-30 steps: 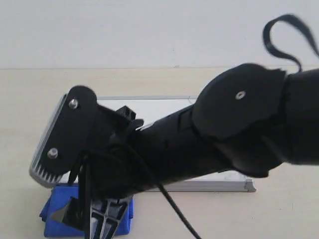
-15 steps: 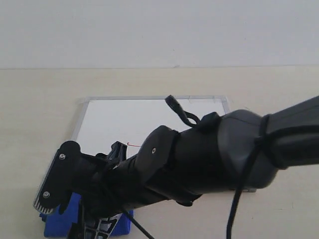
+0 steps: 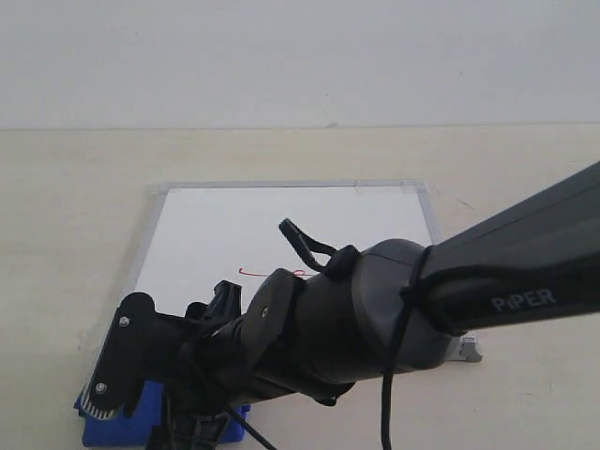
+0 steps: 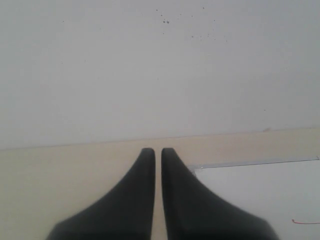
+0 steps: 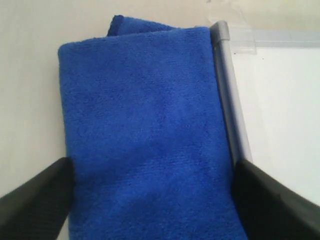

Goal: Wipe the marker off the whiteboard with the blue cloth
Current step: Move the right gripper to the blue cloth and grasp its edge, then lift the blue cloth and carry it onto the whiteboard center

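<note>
The whiteboard (image 3: 281,220) lies flat on the beige table, with the marker (image 3: 272,274), a thin red line, near its middle. The blue cloth (image 3: 117,429) lies folded against the board's near-left corner. My right gripper (image 3: 187,433) reaches across from the right and hangs low over the cloth. In the right wrist view the gripper (image 5: 152,167) is open, one finger either side of the blue cloth (image 5: 145,125), beside the whiteboard (image 5: 280,100) frame. My left gripper (image 4: 157,151) is shut and empty, held up away from the whiteboard (image 4: 260,185); the marker (image 4: 305,221) shows faintly.
The right arm's black body (image 3: 375,309) covers the board's near edge and a cable (image 3: 389,412) hangs from it. A grey corner cap (image 3: 469,349) shows at the board's near right. A white wall (image 3: 300,56) stands behind the table.
The right arm has dropped lower and drawn toward the near-left corner, uncovering most of the board and the red line. Its gripper now sits just above the cloth.
</note>
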Action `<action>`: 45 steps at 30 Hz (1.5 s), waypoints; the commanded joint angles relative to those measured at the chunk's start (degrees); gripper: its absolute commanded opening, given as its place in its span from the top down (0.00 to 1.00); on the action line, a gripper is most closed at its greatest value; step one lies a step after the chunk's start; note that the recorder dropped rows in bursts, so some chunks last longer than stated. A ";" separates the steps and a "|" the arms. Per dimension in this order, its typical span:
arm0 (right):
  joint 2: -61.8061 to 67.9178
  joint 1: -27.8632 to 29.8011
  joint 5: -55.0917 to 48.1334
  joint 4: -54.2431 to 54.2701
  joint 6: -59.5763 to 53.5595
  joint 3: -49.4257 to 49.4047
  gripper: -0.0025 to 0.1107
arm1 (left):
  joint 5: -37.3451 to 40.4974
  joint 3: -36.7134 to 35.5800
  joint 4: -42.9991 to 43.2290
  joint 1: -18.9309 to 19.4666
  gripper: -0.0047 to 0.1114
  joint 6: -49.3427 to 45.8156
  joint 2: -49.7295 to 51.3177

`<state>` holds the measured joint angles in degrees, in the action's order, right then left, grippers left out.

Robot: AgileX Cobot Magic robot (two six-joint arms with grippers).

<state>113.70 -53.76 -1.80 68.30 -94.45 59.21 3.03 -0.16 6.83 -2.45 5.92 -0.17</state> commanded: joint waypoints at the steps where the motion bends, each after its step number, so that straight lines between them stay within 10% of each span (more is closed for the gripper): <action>1: 0.09 -0.04 2.67 0.06 3.53 0.21 0.29 | -0.05 0.16 -0.33 -0.19 0.92 0.54 0.17; 22: 4.11 -0.04 1.37 0.06 0.36 0.21 0.30 | -0.05 0.16 -0.33 -0.19 0.92 0.54 0.17; 32: 4.11 -0.04 -5.51 -0.05 -1.18 0.21 0.99 | -0.05 0.16 -0.33 -0.19 0.92 0.54 0.17; 45: -8.89 -0.04 -1.47 -0.05 3.21 0.21 0.98 | -0.05 0.16 -0.33 -0.19 0.92 0.54 0.17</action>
<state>110.55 -53.84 -6.02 68.35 -93.33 59.37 3.03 -0.16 6.83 -2.45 5.92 -0.17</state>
